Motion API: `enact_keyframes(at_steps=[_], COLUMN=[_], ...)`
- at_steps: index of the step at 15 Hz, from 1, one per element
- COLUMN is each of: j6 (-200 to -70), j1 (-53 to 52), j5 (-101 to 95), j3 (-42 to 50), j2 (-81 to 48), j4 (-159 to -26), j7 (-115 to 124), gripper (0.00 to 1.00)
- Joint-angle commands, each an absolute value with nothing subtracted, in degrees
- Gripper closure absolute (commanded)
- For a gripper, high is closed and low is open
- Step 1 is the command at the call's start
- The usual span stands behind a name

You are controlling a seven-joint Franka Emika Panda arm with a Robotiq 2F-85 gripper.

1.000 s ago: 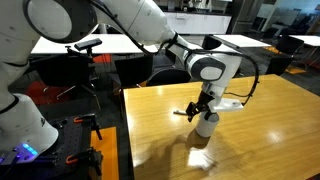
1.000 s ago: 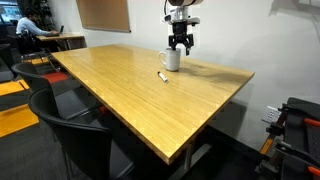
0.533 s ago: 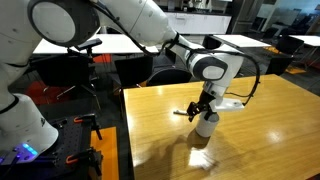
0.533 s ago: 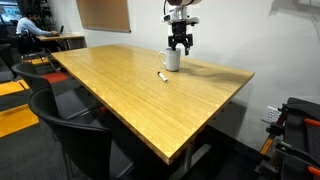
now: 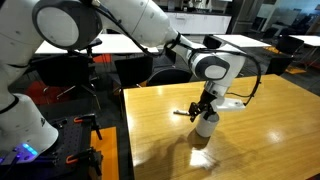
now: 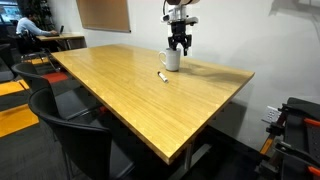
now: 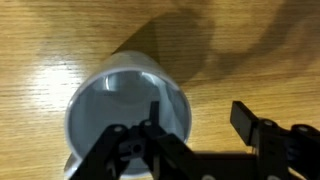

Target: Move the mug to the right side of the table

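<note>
The white mug [image 5: 206,125] stands upright on the honey-yellow table [image 5: 265,135]; it shows in both exterior views [image 6: 172,61]. My gripper [image 5: 205,106] hangs right over it, also in the exterior view from across the table [image 6: 180,44]. In the wrist view the gripper [image 7: 198,112] is open. One finger sits inside the mug [image 7: 115,100] and the other outside, with the rim wall between them. The fingers do not visibly press on the wall. The mug is empty.
A thin white pen-like object [image 6: 162,76] with a dark tip lies on the table [image 6: 130,100] beside the mug. Dark chairs [image 6: 75,140] stand along the table's edge. White-topped tables [image 5: 235,42] and more chairs stand behind.
</note>
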State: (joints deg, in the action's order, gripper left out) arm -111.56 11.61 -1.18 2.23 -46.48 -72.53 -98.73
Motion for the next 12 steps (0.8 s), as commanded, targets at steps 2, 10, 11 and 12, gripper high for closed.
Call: enact_keyframes(at_steps=[2,10,11,12], j6=[-108.68,-108.24,-108.19,-108.18], j1=[12.11,12.10,12.10,12.10], j5=[-2.27,-2.28,-2.28,-2.28], j3=[1.48,1.44,1.43,1.43], j2=[-47.93,-48.75,-48.81,-48.88], j4=[-69.17,-67.82,-67.66,-67.55], j7=[-98.17,-98.15,-98.17,-98.17], gripper=[0.36,0.61,0.67,0.67])
